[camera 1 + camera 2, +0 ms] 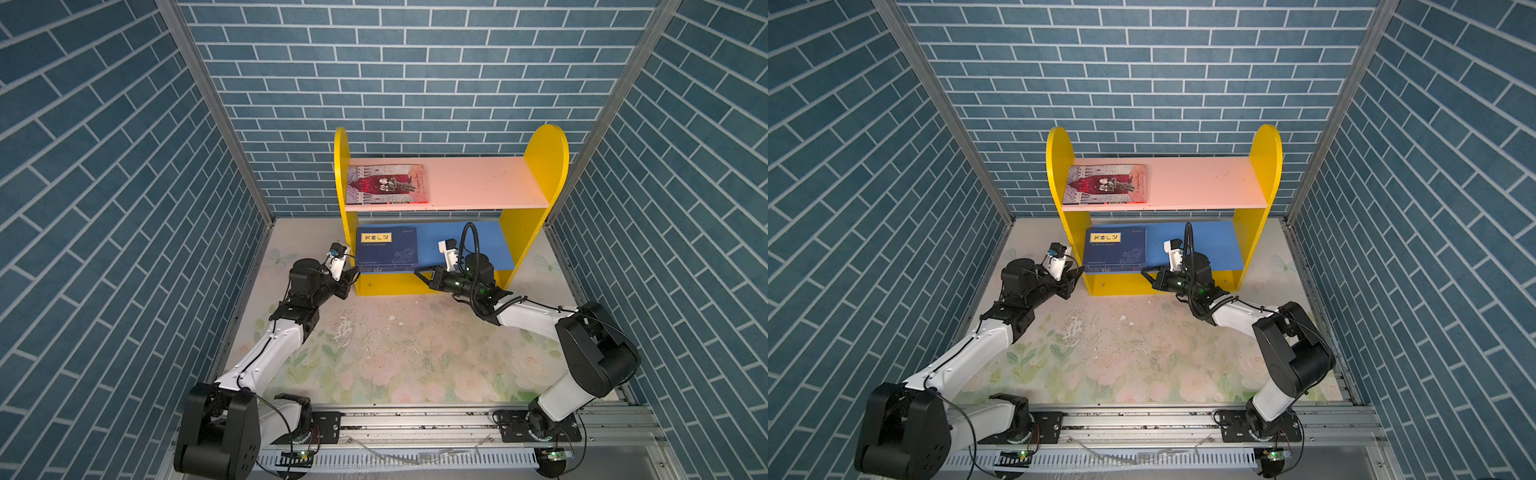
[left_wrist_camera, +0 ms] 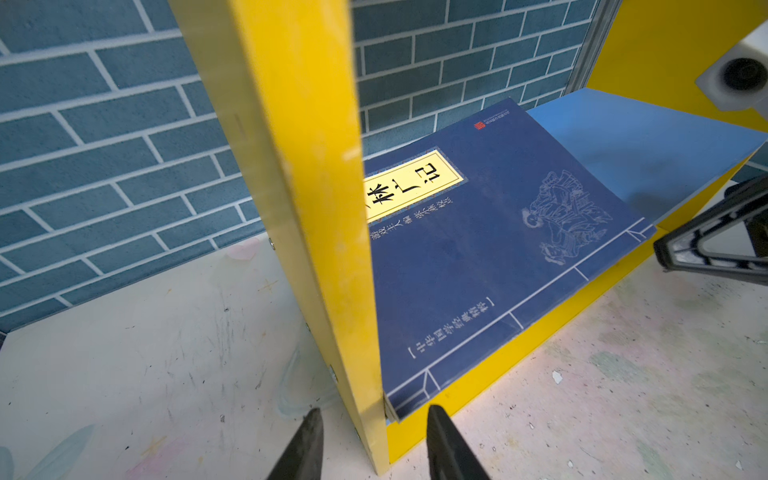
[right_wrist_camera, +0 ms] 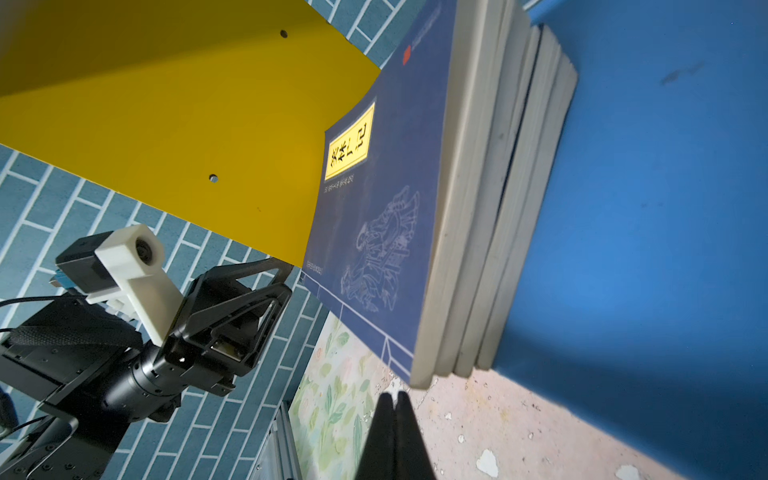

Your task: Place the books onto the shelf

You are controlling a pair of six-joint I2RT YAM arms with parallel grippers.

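Four navy books (image 1: 388,249) lie stacked flat just ahead of the right pincer (image 1: 417,272), whose jaws are pressed together with nothing between them. In the right wrist view, the right pincer (image 3: 390,397) stops just short of the stack's near corner, with a sliver of floral table (image 3: 519,415) showing between the two. That corner juts a little past the front edge of the blue lower board (image 1: 478,241). From this pincer the stack reaches away to the left, up against the left side panel (image 1: 341,174) of the shelf (image 1: 544,158).

The left pincer (image 2: 374,415) is released and grips nothing. Its jaws stand apart astride the front edge of that side panel. One of its fingers (image 2: 309,440) is outside the shelf; the other points at the stack's near left corner just in front of it. Whether either finger touches the panel cannot be told. The right pincer shows off to its right, across the stack's front edge.

One grey-and-red book (image 1: 388,183) lies flat above and beyond both pincers on the pink upper board (image 1: 478,183), pushed to the end nearer the left pincer.
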